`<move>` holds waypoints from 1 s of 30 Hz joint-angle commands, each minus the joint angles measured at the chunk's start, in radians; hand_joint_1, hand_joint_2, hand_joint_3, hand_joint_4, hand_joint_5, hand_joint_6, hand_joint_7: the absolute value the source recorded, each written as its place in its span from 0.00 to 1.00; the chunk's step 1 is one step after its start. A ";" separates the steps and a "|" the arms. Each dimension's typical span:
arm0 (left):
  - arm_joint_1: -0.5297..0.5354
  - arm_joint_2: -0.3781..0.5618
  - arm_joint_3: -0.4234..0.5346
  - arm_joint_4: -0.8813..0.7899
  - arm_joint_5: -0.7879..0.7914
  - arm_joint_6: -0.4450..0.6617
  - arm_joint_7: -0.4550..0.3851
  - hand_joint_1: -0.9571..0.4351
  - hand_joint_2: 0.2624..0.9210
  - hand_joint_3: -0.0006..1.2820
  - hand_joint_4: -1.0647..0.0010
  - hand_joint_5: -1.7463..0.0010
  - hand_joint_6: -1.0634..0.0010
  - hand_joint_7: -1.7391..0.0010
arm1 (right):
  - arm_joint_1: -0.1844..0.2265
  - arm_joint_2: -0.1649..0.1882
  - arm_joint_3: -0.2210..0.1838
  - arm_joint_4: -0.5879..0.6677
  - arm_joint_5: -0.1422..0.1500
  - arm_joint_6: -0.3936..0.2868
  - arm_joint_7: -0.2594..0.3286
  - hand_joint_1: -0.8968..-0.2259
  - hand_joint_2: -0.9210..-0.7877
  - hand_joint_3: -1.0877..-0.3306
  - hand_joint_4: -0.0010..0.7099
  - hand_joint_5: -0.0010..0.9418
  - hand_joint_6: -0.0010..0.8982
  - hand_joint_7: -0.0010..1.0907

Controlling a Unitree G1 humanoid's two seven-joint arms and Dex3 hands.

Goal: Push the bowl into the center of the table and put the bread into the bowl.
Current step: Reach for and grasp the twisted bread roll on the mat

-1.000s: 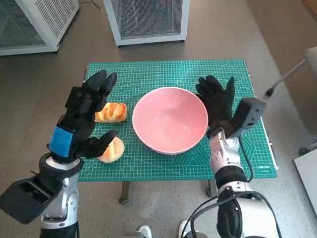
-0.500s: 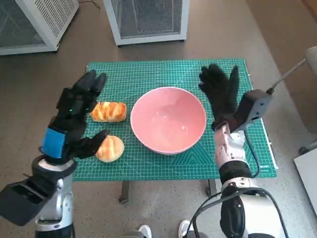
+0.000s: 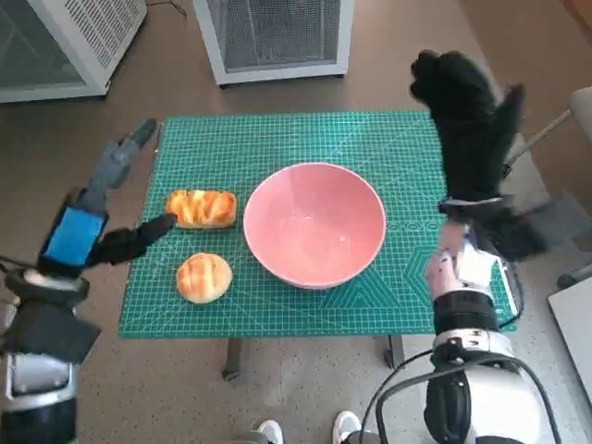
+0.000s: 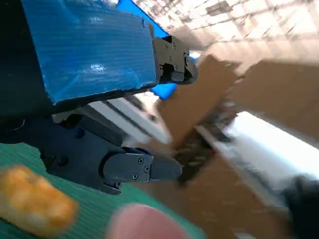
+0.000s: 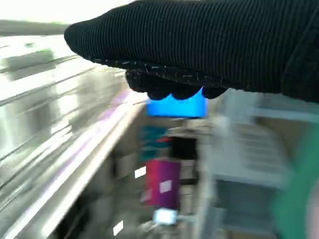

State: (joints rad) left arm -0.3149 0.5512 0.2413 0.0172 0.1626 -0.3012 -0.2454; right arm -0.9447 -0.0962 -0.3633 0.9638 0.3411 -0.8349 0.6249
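head view shows you the left hand (image 3: 92, 217) spread and empty just left of both bread rolls (image 3: 202, 208), the pink bowl (image 3: 314, 224) between it and the raised, empty, open-fingered right hand (image 3: 470, 129).

1 pink bowl (image 3: 314, 223), 2 bread pieces (image 3: 203, 209) (image 3: 204, 277), 1 green mat (image 3: 277, 139), 2 white cabinets (image 3: 276, 37) (image 3: 65, 42)

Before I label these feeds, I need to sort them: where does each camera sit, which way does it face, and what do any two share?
Head view: on the robot's head, looking steeply down at the table, bowl, two breads, both forearms and hands.
Left wrist view: behind the left hand, showing its blue-taped back, black fingers, one bread.
Right wrist view: behind the right hand, facing blurred room; glove on top.
Shared: head and left wrist views both show bread, green mat.
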 commanded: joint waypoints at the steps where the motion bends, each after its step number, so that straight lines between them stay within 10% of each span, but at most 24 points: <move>1: -0.071 0.049 -0.039 0.052 0.037 0.076 -0.021 0.27 0.99 0.09 0.84 1.00 0.87 0.89 | 0.103 0.026 0.039 -0.153 0.080 0.039 0.098 0.56 0.00 0.58 0.44 0.03 0.09 0.52; 9: -0.181 0.098 -0.151 0.122 0.153 0.192 -0.049 0.33 0.88 0.01 0.86 1.00 0.84 0.91 | 0.221 0.028 0.102 -0.388 0.143 0.152 0.136 0.55 0.00 0.70 0.48 0.03 0.09 0.56; 30: -0.487 0.055 -0.507 0.449 0.374 0.465 -0.280 0.59 0.69 0.00 0.92 1.00 0.81 0.96 | 0.297 0.014 0.142 -0.507 0.116 0.174 0.079 0.56 0.00 0.75 0.48 0.02 0.06 0.56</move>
State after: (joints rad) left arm -0.7692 0.6170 -0.2301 0.4156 0.5110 0.1459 -0.5039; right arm -0.6774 -0.0767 -0.2277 0.4609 0.4661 -0.6685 0.7136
